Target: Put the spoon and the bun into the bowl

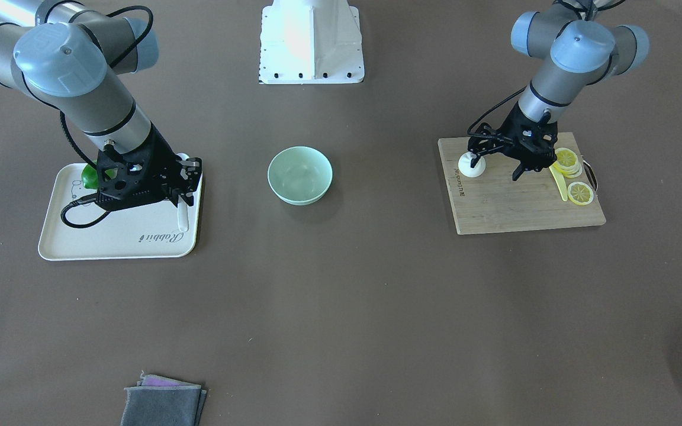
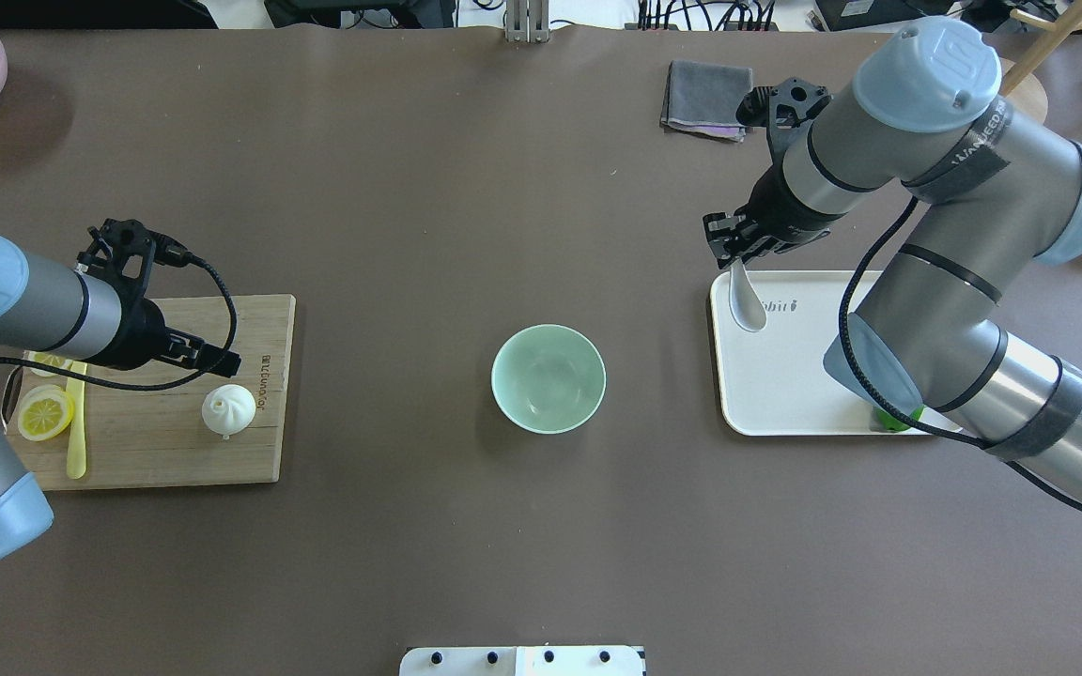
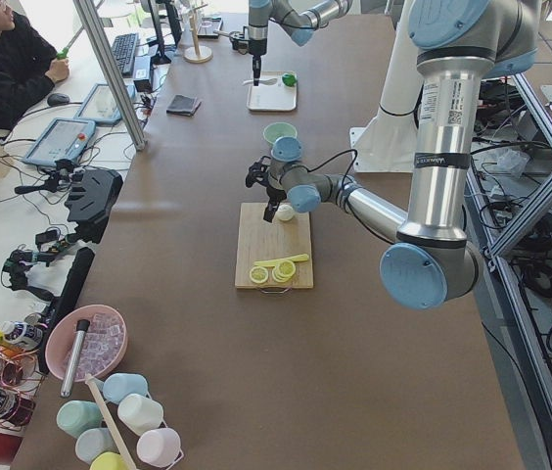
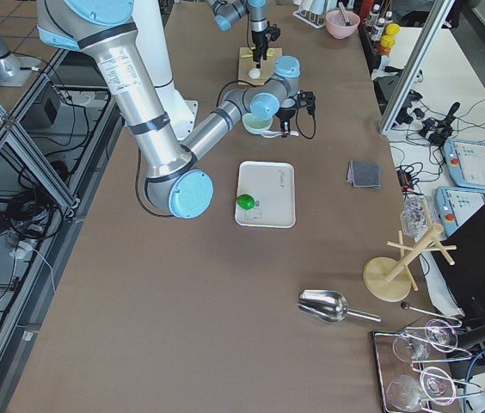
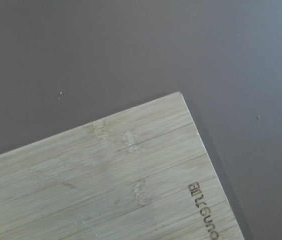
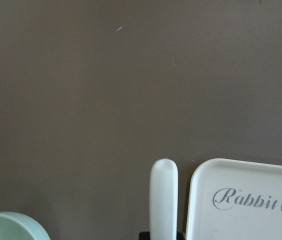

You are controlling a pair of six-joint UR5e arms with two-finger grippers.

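The pale mint-green bowl (image 1: 299,198) (image 2: 506,355) stands empty at the table's middle. My right gripper (image 1: 184,186) (image 2: 736,252) is shut on the white spoon (image 2: 747,306) (image 1: 183,218) at the edge of the white tray nearest the bowl. The spoon's handle sticks out ahead in the right wrist view (image 6: 164,195). I cannot tell whether it touches the tray. The white pleated bun (image 1: 471,167) (image 2: 228,410) sits on the wooden cutting board. My left gripper (image 1: 496,167) (image 2: 208,355) is open and empty low over the board, one finger beside the bun.
The white tray (image 1: 122,236) (image 2: 785,394) carries a green object (image 1: 88,176). The cutting board (image 1: 512,207) (image 2: 156,451) holds lemon slices (image 1: 580,193) and a yellow knife (image 1: 559,182). Folded grey cloths (image 1: 163,402) (image 2: 705,94) lie at the table's far edge.
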